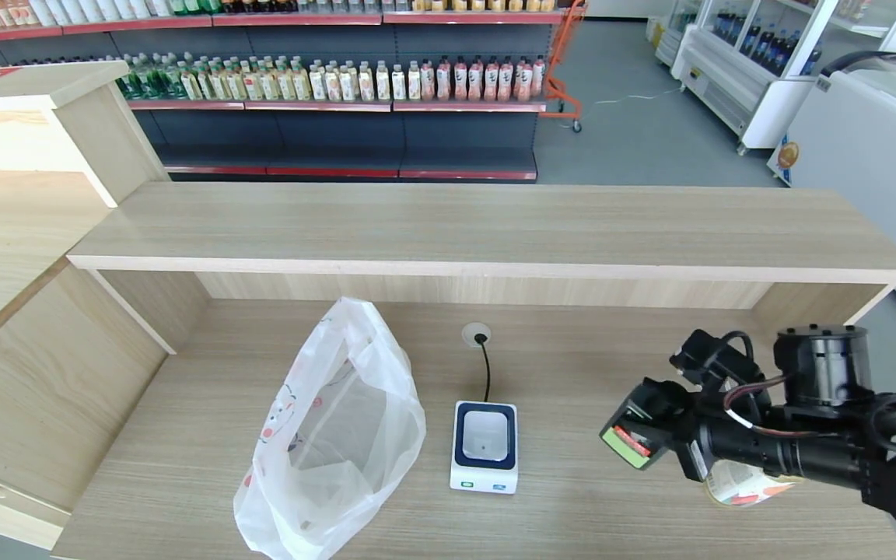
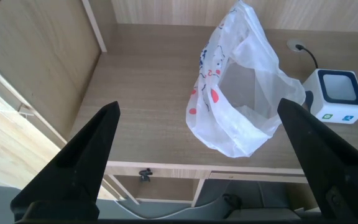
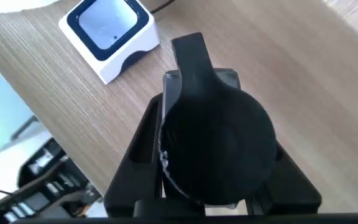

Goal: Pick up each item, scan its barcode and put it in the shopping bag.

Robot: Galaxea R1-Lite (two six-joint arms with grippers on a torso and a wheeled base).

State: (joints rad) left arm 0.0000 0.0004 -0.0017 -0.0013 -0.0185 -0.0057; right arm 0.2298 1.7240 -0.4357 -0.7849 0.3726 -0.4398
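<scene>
My right gripper point(image 1: 642, 435) hangs above the right side of the lower counter, shut on a small dark container point(image 1: 625, 446) with a green and red label; its black round top point(image 3: 216, 143) shows in the right wrist view. The white barcode scanner point(image 1: 484, 445) point(image 3: 107, 34) point(image 2: 337, 93) sits mid-counter, left of that gripper. The white plastic shopping bag point(image 1: 331, 443) point(image 2: 235, 106) stands left of the scanner, mouth gaping. My left gripper point(image 2: 204, 180) is open and holds nothing, back from the counter's front edge and facing the bag. A second labelled container point(image 1: 743, 484) lies under the right arm.
A raised wooden ledge point(image 1: 487, 229) runs along the back of the counter, with a side wall point(image 1: 51, 381) on the left. The scanner's cable point(image 1: 486, 365) leads to a hole in the counter. Drink shelves point(image 1: 339, 82) and freezers point(image 1: 868, 140) stand beyond.
</scene>
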